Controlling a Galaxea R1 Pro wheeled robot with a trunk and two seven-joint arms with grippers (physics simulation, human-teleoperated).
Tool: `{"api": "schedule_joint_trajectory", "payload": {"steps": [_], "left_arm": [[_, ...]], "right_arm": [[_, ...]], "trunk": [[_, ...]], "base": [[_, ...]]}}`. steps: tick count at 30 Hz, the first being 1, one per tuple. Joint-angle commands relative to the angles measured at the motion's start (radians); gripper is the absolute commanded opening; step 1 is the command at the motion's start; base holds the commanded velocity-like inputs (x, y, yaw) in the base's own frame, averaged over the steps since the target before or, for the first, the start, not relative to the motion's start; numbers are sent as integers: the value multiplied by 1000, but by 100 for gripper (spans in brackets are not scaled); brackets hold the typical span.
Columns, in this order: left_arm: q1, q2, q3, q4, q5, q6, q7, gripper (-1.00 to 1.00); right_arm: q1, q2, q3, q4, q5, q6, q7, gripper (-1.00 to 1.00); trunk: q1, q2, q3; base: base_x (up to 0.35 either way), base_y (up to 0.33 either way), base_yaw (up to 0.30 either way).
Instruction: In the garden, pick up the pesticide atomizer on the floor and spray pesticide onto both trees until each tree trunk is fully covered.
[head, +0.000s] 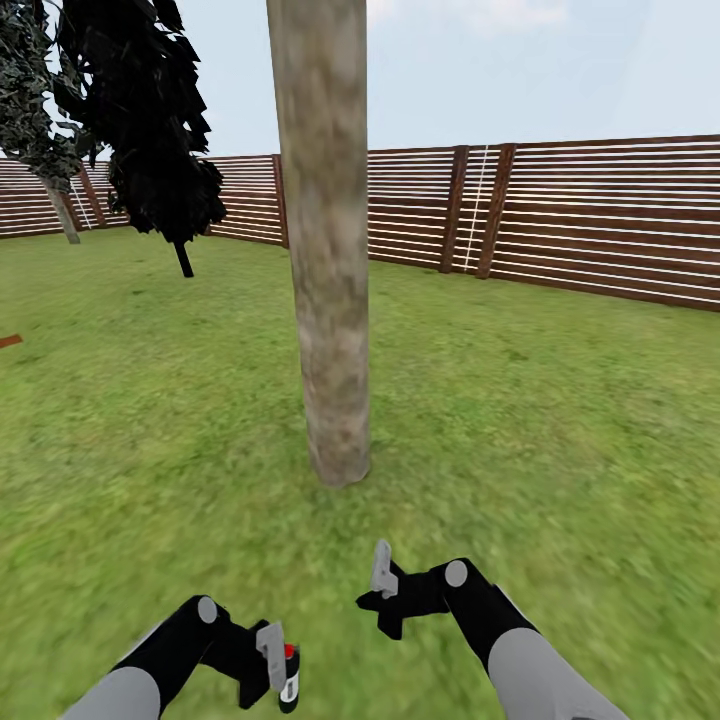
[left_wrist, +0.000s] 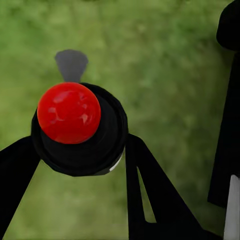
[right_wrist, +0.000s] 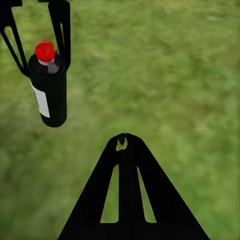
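1. Nearest the head camera, at about 7 o'clock, the left claw (head: 272, 665) is clamped around the spray can (head: 289, 678), held off the grass (head: 560, 420); the right claw (head: 384, 590), at 6 o'clock, has its fingers closed together on nothing
2. The tree trunk (head: 328, 260) stands at 12 o'clock, just ahead
3. Likely risk: the can hangs low, so spray could hit grass or miss the trunk's upper and far sides
4. The can's white label (right_wrist: 41, 100) shows no readable writing
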Motion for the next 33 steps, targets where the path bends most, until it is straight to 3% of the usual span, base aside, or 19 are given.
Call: {"api": "schedule_joint_trajectory", "payload": {"steps": [1,15,20,27,33], "left_arm": [[0,-2,3,-5,-9,-10,-1,-100],[0,-5,8,-51,4,-18,3,-100],[1,-18,13,-52,12,-24,32,-100],[2,-63,10,-50,15,-27,53,-100],[3,-71,12,-50,16,-30,53,-100]], "right_arm": [[-1,1,-8,0,8,-4,5,-100],[-1,1,-6,0,9,-4,65,-100],[-1,1,-6,0,8,-3,65,-100],[-1,1,-6,-1,8,-3,65,-100],[-1,1,-6,-1,8,-3,65,-100]], "trunk": [[0,0,-1],[0,0,-1],[0,0,-1],[0,0,-1],[0,0,-1]], "base": [[0,0,0],[0,0,0],[0,0,0],[0,0,0],[0,0,0]]}}
